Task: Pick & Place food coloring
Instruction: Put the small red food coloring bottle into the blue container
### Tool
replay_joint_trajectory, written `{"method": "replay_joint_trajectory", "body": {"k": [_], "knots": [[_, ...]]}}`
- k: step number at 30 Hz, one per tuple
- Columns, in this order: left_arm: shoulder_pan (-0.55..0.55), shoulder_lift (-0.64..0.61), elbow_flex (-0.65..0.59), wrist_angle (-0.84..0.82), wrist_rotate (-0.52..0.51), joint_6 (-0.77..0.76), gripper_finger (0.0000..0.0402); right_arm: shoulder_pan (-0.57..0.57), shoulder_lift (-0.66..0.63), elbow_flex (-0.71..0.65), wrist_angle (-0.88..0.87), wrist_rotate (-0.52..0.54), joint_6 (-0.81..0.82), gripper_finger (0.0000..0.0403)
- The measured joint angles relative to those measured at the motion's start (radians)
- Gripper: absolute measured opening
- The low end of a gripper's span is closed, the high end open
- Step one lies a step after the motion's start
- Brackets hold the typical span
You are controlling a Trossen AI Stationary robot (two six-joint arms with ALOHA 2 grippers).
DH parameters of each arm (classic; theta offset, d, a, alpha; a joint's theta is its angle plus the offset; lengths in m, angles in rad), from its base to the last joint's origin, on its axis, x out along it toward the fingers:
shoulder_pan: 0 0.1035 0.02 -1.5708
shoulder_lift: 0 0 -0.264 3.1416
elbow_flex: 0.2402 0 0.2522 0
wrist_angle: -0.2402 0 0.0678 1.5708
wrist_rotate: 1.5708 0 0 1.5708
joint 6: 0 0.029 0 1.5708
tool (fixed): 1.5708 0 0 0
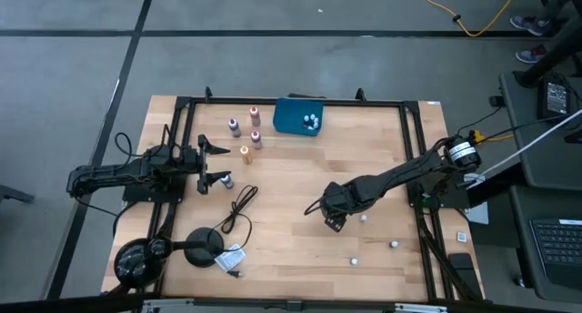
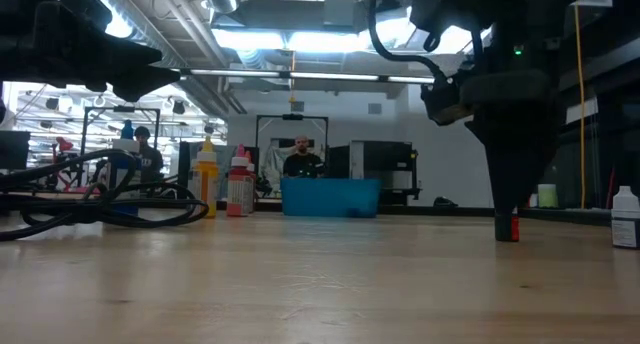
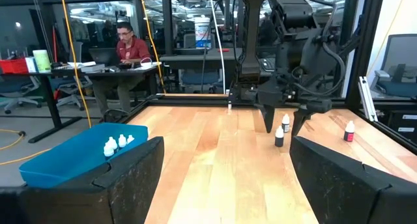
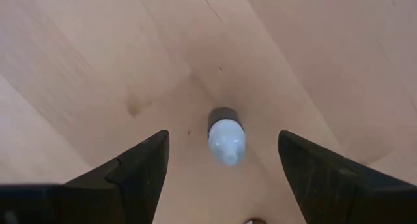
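Directly beneath the right claw (image 4: 221,168) stood 1 food coloring bottle (image 4: 226,138), upright on the pale wood between the 2 spread fingers (image 4: 133,168), neither of them touching it. Planks of light wood made up the worktop (image 1: 291,213), framed by black rails, with grey floor around it. Beyond the far edge lay a workshop with bright ceiling lights, desks and monitors, and a person (image 3: 128,47) sat at a desk there. On the worktop's near left a black cable (image 1: 238,208) looped beside a round black base (image 1: 207,242).

At the far edge sat a teal tray (image 1: 291,113) holding 4 small white-capped bottles (image 1: 311,123) close together. Left of it stood 5 colored bottles (image 1: 245,131), well apart from the tray. Near the right edge 3 more tiny bottles (image 1: 394,245) were scattered.

The left claw (image 1: 215,164) hung at the worktop's left side with its fingers spread, holding nothing.
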Motion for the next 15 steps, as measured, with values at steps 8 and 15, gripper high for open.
{"method": "replay_joint_trajectory", "body": {"k": [8, 15], "knots": [[0.0, 0.0, 0.0, 0.0, 0.0, 0.0, 0.0329, 0.0, 0.0, 0.0, 0.009, 0.007, -0.021, 0.0282], [0.0, 0.0, 0.0, 0.0, 0.0, 0.0, 0.0328, -0.002, 0.0, 0.0, 0.009, 0.006, -0.022, 0.0232]]}}
